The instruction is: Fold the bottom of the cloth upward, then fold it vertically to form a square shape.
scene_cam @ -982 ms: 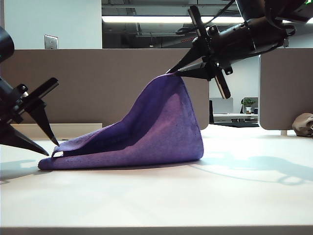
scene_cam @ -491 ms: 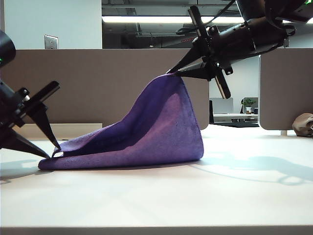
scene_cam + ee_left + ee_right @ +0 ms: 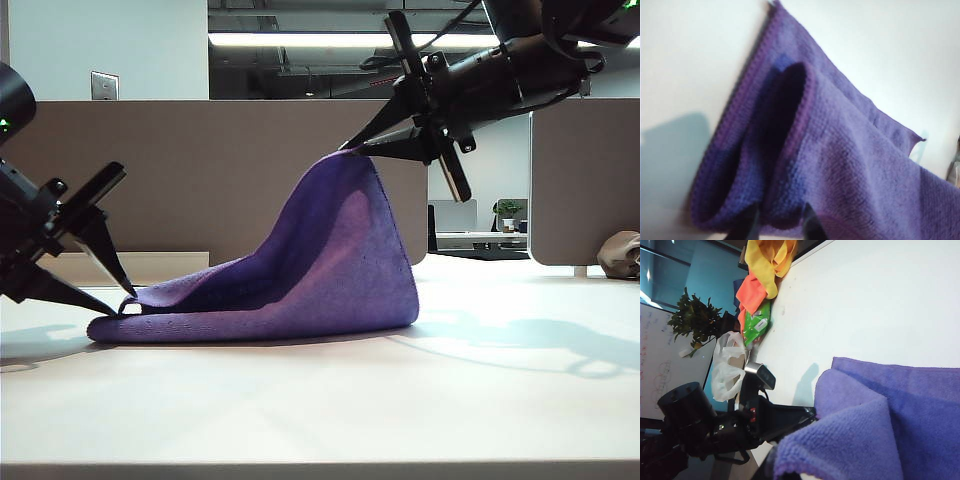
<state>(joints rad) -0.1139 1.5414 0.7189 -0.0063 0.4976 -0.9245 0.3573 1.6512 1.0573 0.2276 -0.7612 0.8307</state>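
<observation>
The cloth (image 3: 330,270) is plain purple with a fuzzy nap, darker violet in its shadowed folds and along the stitched hem. The table (image 3: 320,400) is pale cream-white. Both the left gripper (image 3: 122,298) and the right gripper (image 3: 362,146) are black. Yellow and orange fabrics (image 3: 766,265) and a green packet (image 3: 758,325) lie at the table's edge.

Right tool (image 3: 352,148) lifts cloth (image 3: 330,265) corner; left tool (image 3: 125,300) spread at hem
</observation>
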